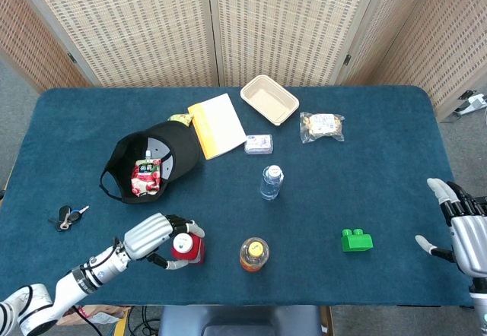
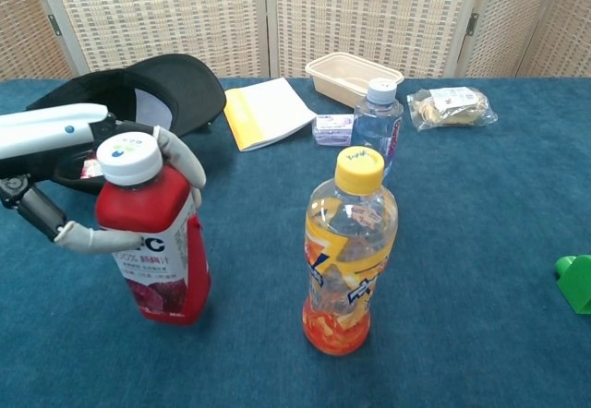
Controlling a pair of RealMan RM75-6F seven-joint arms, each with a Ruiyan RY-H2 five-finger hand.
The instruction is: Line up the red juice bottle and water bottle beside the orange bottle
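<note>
Your left hand [image 2: 88, 182] is wrapped around the red juice bottle [image 2: 157, 242], fingers curled about its neck and shoulder just under the white cap. The bottle is near the front edge of the table [image 1: 396, 153], slightly tilted, its base at or just above the cloth; whether it bears its own weight cannot be told. It is to the left of the orange bottle [image 2: 349, 251], close beside it but apart.

The water bottle [image 1: 271, 182] stands upright behind the orange bottle, toward the table's middle, untouched and out of line with the other two.

Your right hand [image 1: 460, 226] is at the right edge of the table, fingers spread, holding nothing.

Elsewhere you have a black cap [image 1: 148, 160] with a red pouch [image 1: 144, 176] inside it, keys [image 1: 67, 216] at the left, a notebook [image 1: 218, 125], a tray [image 1: 268, 99], a snack bag [image 1: 322, 126] and a green block [image 1: 356, 240].
</note>
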